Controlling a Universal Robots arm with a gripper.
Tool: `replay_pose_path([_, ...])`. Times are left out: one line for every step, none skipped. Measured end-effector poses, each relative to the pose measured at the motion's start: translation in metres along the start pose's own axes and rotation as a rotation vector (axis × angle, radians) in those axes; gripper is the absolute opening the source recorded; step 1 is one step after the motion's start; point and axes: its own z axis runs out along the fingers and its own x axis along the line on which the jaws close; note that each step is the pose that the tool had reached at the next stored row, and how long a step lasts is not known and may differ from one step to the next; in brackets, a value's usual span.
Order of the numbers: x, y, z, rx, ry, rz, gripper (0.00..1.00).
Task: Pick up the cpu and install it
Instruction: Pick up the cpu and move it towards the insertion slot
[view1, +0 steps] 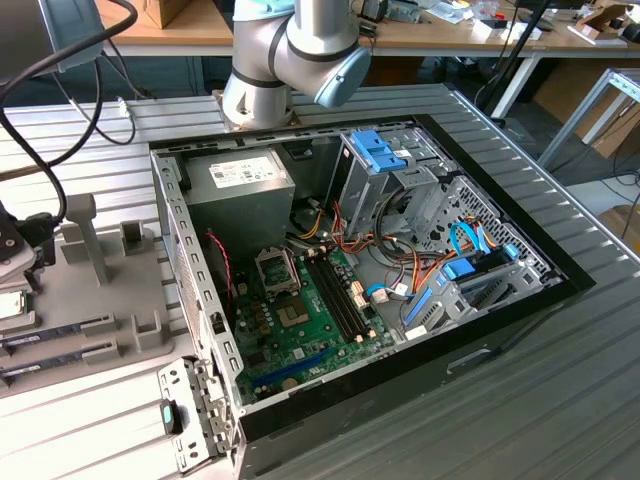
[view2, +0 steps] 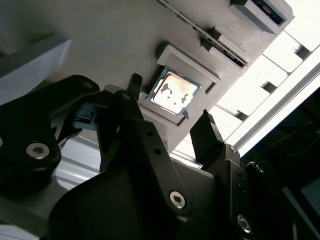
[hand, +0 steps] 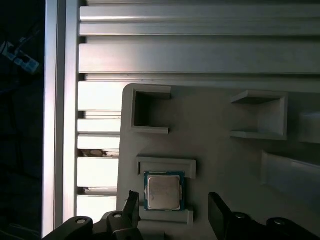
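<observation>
The cpu (hand: 162, 191) is a flat square chip with a silvery top and a thin green rim. It lies in a shallow pocket of the grey holder tray (hand: 225, 160). In the second wrist view the cpu (view2: 173, 92) glints in that same pocket. My gripper (hand: 173, 199) hovers just over it, open, with one black fingertip (hand: 132, 198) on each side of the chip and nothing held. In the exterior view the gripper (view1: 25, 250) is at the far left over the tray. The motherboard's socket (view1: 277, 270) sits inside the open computer case (view1: 200, 290).
The tray (view1: 130, 290) carries upright posts (view1: 85, 235) and long memory sticks (view1: 50, 335) in slots. Inside the case are a grey power supply (view1: 240, 185), blue-tabbed drive cages (view1: 385, 150) and loose cables (view1: 400, 275). A slatted aluminium table (view1: 560, 400) surrounds it all.
</observation>
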Motion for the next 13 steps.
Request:
replay_pose_path([0.0000,0.0000,0.0005,0.0000,0.0001,0.000,0.66])
replay_pose_path([0.0000,0.0000,0.0009,0.0001,0.0001,0.000,0.66])
replay_pose_path([0.0000,0.0000,0.0012,0.0001,0.0002,0.000,0.66])
replay_pose_path([0.0000,0.0000,0.0017,0.0001,0.0001,0.000,0.66])
replay_pose_path([0.0000,0.0000,0.0023,0.0001,0.0001,-0.001,0.66])
replay_pose_path([0.0000,0.0000,0.0027,0.0001,0.0002,-0.001,0.66])
replay_pose_path([0.0000,0.0000,0.0030,0.0001,0.0002,-0.001,0.66])
replay_pose_path([0.0000,0.0000,0.0033,0.0001,0.0002,-0.001,0.66])
replay_pose_path([-0.0001,-0.0001,0.0038,0.0001,0.0001,-0.001,0.66])
replay_pose_path([-0.0001,0.0000,0.0040,0.0001,0.0002,-0.001,0.66])
replay_pose_path([-0.0001,-0.0001,0.0043,0.0001,0.0002,-0.001,0.66])
replay_pose_path([-0.0001,-0.0001,0.0046,0.0001,0.0002,-0.001,0.66])
replay_pose_path([-0.0001,-0.0001,0.0050,0.0001,0.0001,-0.002,0.66])
